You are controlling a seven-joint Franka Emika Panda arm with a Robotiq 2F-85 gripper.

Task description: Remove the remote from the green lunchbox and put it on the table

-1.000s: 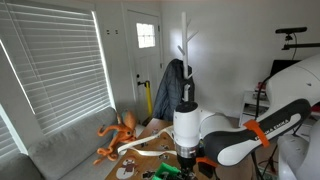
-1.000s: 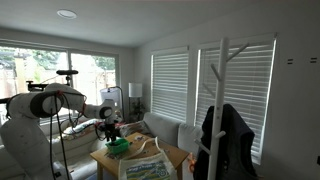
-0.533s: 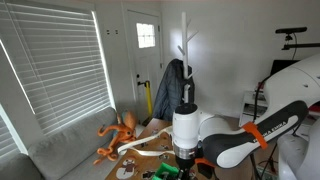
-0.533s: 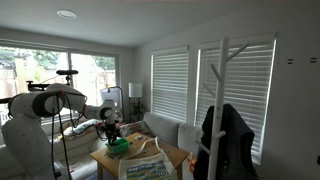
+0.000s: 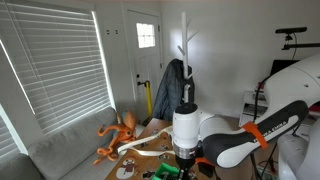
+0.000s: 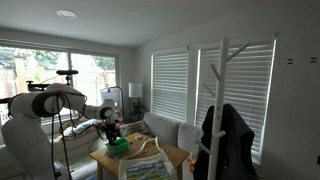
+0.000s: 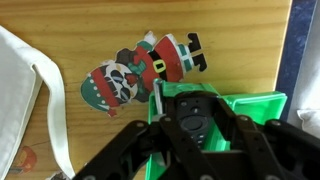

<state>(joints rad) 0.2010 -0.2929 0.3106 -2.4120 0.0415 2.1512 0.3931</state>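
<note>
- Remote [image 7: 196, 108] sits in the green lunchbox [image 7: 262, 101], right under the end effector [image 7: 197, 126], btw its fingers.
- Fingers are on both sides of it; can't tell if they squeeze it yet.
- Bare tabletop [image 7: 90, 30] is just beside the box.

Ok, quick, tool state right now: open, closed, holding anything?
Tool: straddling the black remote inside the green lunchbox; whether it has closed on it cannot be told.

we see bare table [image 7: 250, 40] right of the santa figure [image 7: 150, 65]; a white bag [image 7: 15, 100] crowds the left.
</note>
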